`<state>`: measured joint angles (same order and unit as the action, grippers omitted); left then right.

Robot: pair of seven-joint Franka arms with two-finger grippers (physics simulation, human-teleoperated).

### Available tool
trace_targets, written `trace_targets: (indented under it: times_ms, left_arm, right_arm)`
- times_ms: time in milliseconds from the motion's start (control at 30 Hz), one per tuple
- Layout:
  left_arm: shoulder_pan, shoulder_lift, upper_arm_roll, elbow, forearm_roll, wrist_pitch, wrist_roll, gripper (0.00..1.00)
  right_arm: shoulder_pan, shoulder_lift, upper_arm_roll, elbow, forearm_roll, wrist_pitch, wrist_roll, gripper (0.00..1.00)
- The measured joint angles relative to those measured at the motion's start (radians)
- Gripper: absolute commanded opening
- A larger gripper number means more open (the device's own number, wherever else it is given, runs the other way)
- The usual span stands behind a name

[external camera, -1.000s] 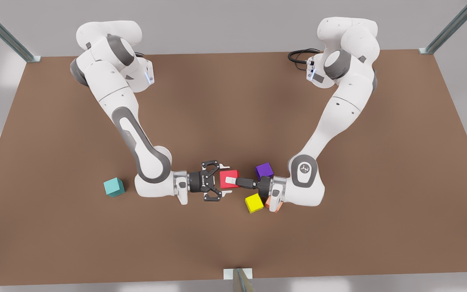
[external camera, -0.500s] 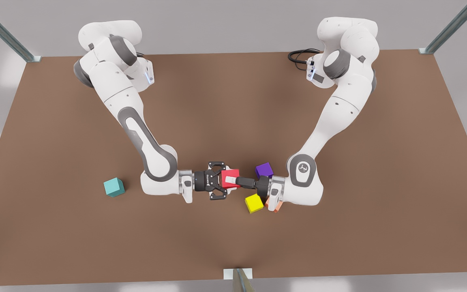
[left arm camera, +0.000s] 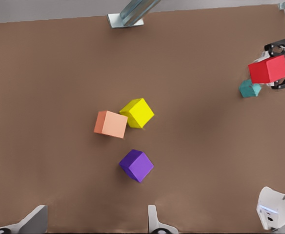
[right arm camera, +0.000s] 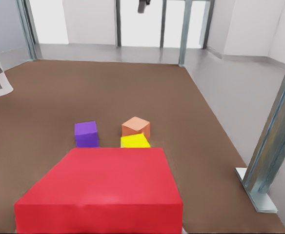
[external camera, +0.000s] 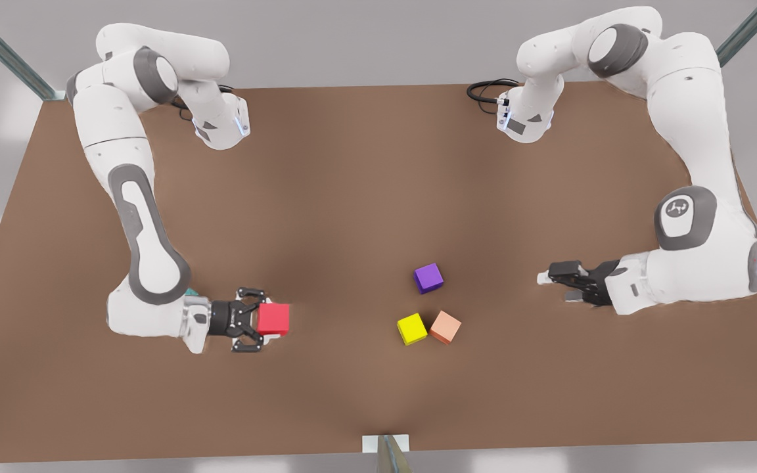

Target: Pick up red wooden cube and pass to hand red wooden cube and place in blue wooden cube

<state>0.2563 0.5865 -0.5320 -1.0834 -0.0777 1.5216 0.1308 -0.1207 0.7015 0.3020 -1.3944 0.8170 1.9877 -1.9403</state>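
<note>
Right gripper [external camera: 267, 320]: clenched on the red wooden cube [external camera: 274, 318], table's 8 o'clock.
Left gripper [external camera: 559, 279]: released, waiting at 3 o'clock.
Advice: centre over the blue wooden cube [left arm camera: 250, 88], lower squarely.

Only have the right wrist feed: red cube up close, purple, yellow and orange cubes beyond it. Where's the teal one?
Observer: The blue wooden cube is on the table close by the right gripper. In the front view just a sliver of it peeks out behind that arm's wrist.
Operator: Red over it?
Observer: Not by the front view. The red wooden cube is held out to the front view's right of the teal sliver, toward the table's middle.
Operator: Left arm in the way?
Observer: No. The left gripper waits open at the front view's right, apart from the purple cube and the other cubes.
</note>
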Motion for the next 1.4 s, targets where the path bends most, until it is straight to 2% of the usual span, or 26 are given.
trace_targets:
  times_ms: [33,67,133,333,433,567,700,1133,1200,1400]
  left_arm:
    - [-0.149,-0.162,0.204,-0.175,0.048,0.005,-0.005,1.00]
    - [-0.268,-0.274,0.342,-0.285,0.073,0.003,-0.009,1.00]
    - [-0.360,-0.342,0.438,-0.349,0.106,-0.019,-0.018,1.00]
    - [-0.411,-0.345,0.451,-0.369,0.147,-0.055,-0.045,1.00]
    - [-0.413,-0.336,0.451,-0.366,0.153,-0.062,-0.055,1.00]
    - [-0.417,-0.334,0.449,-0.365,0.154,-0.068,-0.066,1.00]
    - [-0.417,-0.334,0.449,-0.366,0.153,-0.072,-0.075,1.00]
    - [-0.417,-0.334,0.449,-0.367,0.152,-0.076,-0.093,1.00]
    - [-0.417,-0.333,0.449,-0.367,0.152,-0.076,-0.095,1.00]
    - [-0.417,-0.332,0.449,-0.367,0.152,-0.077,-0.099,1.00]
  right_arm:
    - [-0.020,-0.012,-0.002,0.025,-0.167,-0.026,0.045,0.52]
    - [-0.029,-0.020,-0.011,0.044,-0.323,-0.049,0.090,0.52]
    - [-0.037,-0.035,-0.052,0.055,-0.561,-0.086,0.173,0.51]
    - [-0.043,-0.062,-0.101,-0.001,-0.928,-0.129,0.372,0.51]
    - [-0.050,-0.138,-0.110,-0.184,-0.995,-0.066,0.451,0.51]
    - [-0.057,-0.221,-0.122,-0.378,-1.032,0.061,0.538,0.51]
    - [-0.082,-0.247,-0.126,-0.491,-1.044,0.184,0.607,0.51]
    - [-0.106,-0.238,-0.124,-0.594,-1.046,0.409,0.742,0.52]
    - [-0.107,-0.237,-0.124,-0.596,-1.047,0.422,0.757,1.00]
    - [-0.107,-0.236,-0.123,-0.597,-1.048,0.444,0.798,1.00]
